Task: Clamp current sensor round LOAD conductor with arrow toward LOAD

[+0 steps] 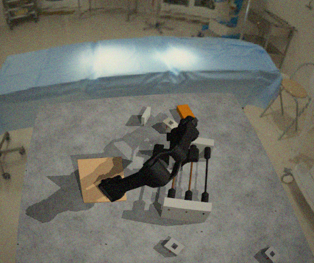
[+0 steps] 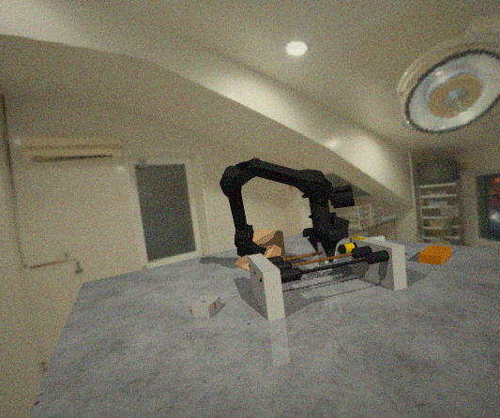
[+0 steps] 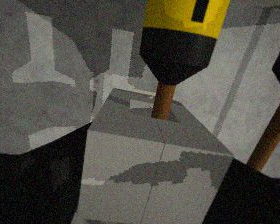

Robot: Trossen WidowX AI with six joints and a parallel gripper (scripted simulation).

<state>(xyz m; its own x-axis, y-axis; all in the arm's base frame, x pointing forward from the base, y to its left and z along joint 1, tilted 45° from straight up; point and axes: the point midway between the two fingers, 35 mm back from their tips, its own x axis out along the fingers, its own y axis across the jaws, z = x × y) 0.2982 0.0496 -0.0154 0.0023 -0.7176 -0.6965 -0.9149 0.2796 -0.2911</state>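
Observation:
The sensor (image 3: 126, 160) is a grey box round the left copper conductor (image 3: 164, 100) (image 1: 174, 183). Its two halves meet along a thin seam in the wrist view; whether it is latched cannot be told. A black collar and a yellow band (image 3: 186, 15) (image 2: 347, 247) with a black mark sit on the conductor just beyond it. No lettering is readable, and the sensor's arrow is not visible. My gripper (image 3: 141, 129) (image 2: 329, 255) is shut on the sensor, one black finger against each side. The arm hides the sensor in the top view.
The conductor rack has a front end block (image 1: 186, 205) and a back one (image 1: 206, 142). A second copper conductor (image 1: 190, 180) and a black one (image 1: 206, 177) run to the right. An orange block (image 1: 185, 111) (image 2: 435, 254), a tan board (image 1: 99, 165) and small white blocks (image 1: 174, 250) stand around.

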